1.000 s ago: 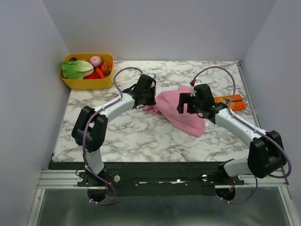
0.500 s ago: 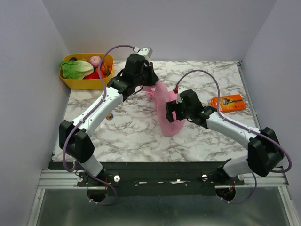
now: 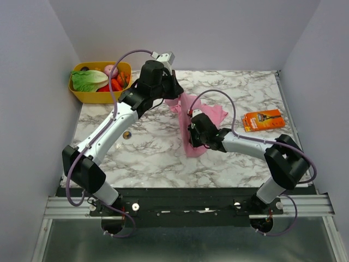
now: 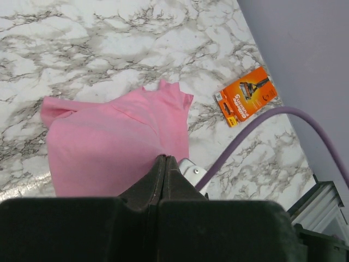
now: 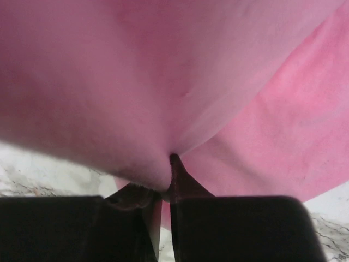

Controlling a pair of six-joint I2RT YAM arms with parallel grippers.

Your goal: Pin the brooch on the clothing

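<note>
Two robot arms hold a pink T-shirt above a marble table. The left gripper, at 12 o'clock of the garment, has its fingers pressed fully together on the shirt's upper edge; its wrist camera shows the two dark fingertips meeting with no gap against the pink cloth. The right gripper, at 6 o'clock of the garment, is likewise clamped tight, and its wrist camera shows a fold of fabric pinched between the closed fingers. Between the two grips the shirt stands in a raised ridge, and its far side lies on the table.

The brooch, a tiny round disc, lies alone on the marble at 9 o'clock of the shirt, well apart from it and beside the left forearm.

An orange razor pack lies at 3 o'clock of the shirt. A yellow tub of vegetables sits in the table's 10 o'clock corner.
</note>
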